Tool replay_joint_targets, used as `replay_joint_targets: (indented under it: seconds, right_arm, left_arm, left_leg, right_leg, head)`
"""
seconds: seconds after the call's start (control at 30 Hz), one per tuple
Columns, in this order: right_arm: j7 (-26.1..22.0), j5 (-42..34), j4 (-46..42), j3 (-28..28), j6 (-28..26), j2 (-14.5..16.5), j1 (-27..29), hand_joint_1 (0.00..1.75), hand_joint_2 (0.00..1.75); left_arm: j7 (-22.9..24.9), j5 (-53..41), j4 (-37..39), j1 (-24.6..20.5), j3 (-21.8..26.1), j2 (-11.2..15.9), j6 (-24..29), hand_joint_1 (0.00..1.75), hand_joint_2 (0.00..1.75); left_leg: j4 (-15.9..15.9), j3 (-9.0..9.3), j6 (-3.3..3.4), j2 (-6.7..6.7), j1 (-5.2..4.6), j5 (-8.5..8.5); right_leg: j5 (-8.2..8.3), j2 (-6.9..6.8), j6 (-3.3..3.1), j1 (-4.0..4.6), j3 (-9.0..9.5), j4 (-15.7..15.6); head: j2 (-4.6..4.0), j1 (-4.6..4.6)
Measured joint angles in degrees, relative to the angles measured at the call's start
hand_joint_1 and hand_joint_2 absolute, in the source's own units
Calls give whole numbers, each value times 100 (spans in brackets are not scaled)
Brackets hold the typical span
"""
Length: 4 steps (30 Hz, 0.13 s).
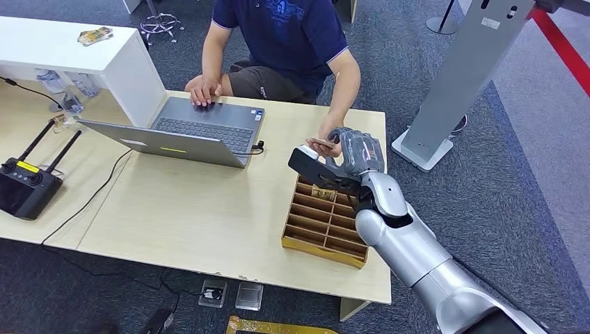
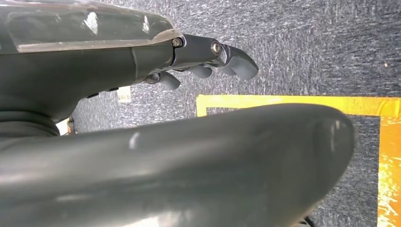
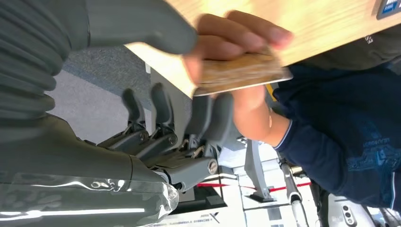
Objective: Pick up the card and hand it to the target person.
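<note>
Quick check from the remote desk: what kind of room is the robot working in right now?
Most likely an office or lab test area: a person sits at a light wooden desk with an open laptop, grey carpet covers the floor, and a black remote controller lies on the neighbouring desk.

Person point(image 1: 278, 42) cut off above shoulders, card point(image 3: 241, 71) blurred, half hidden by fingers point(image 3: 236, 38)

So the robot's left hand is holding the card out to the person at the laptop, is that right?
Not quite. It is the right hand that holds out the card, and the person's hand already grips it, as the right wrist view shows. The left hand hangs over the floor. The person does sit at the laptop.
</note>
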Motion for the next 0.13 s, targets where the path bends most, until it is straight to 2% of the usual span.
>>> replay_joint_targets:
  seconds: [0.13]
  right_arm:
    - [-17, 3, 183, 44, -69, 101, -12, 0, 175]
  left_arm:
    - [-44, 21, 0, 30, 0, 0, 0, 0, 0]
  left_leg:
    - [0, 0, 0, 1, 0, 0]
  right_leg:
    - [0, 0, 0, 0, -1, 0]
  head:
    - [0, -5]
